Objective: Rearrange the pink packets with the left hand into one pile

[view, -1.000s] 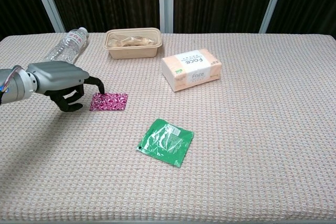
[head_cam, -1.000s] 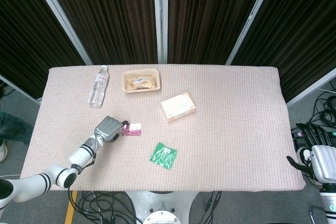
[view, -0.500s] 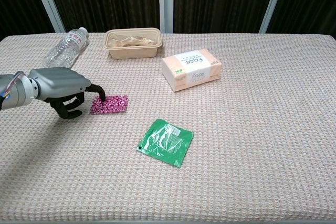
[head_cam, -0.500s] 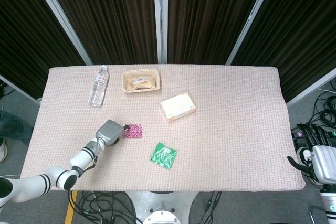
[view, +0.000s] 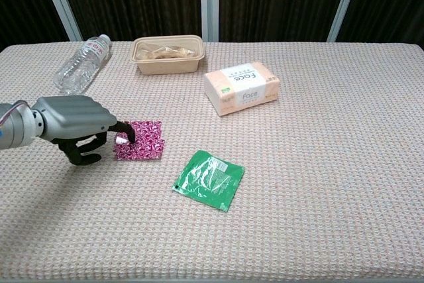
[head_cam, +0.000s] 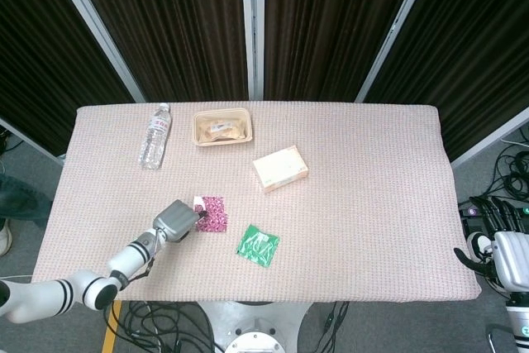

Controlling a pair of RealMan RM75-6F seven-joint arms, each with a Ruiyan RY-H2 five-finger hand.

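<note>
Pressing one fingertip on the packets near the table's front-left, left hand grasps nothing; packets may slip apart.

Dark curtains behind cloth-covered table

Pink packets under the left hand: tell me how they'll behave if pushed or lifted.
The pink packets lie flat and thin, so probably light and floppy. Their glossy wrap may slide off-stack; a white patch already shows beside the left hand. Lying flush on the textured cloth, they look hard to pinch.
</note>
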